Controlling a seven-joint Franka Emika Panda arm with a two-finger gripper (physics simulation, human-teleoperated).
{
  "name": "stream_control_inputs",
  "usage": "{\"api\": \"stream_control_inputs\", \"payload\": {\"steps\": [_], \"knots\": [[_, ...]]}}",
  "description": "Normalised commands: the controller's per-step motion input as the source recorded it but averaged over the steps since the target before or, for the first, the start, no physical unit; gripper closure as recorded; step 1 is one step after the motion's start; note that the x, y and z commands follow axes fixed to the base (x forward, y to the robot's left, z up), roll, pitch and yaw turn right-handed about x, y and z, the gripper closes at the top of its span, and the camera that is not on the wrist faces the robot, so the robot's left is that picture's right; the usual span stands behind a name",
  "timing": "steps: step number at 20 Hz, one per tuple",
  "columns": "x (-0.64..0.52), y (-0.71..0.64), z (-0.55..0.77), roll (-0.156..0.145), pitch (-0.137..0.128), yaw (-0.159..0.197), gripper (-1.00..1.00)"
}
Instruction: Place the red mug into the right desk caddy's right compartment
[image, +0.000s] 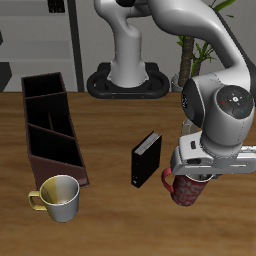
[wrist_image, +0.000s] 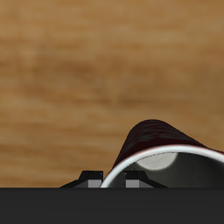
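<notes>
Nearest the camera, close to the worktop's front edge, sit the cream-yellow mug and, well apart from it, the red mug. That red mug hangs directly under the fingers, seemingly lifted just off the surface; the wrist view shows its rim pressed against one fingertip, so the fingers look closed narrowly on its wall. The right desk caddy lies across the worktop, to the left of the small black box, its long axis running front to back. Its right compartment appears to be the right-hand one of the two small middle cells.
</notes>
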Motion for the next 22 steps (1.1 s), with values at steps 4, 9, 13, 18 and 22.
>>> {"api": "stream_control_inputs", "payload": {"steps": [4,9,13,18,22], "knots": [[-0.17,-0.08,0.54,0.008,-0.080,0.018,1.00],[-0.32,-0.10,0.68,0.039,-0.072,0.010,1.00],[-0.37,-0.12,0.78,0.036,-0.074,0.001,1.00],[-0.43,-0.20,0.85,0.044,-0.074,-0.004,1.00],[-0.49,-0.51,0.85,-0.011,-0.058,-0.020,1.00]]}}
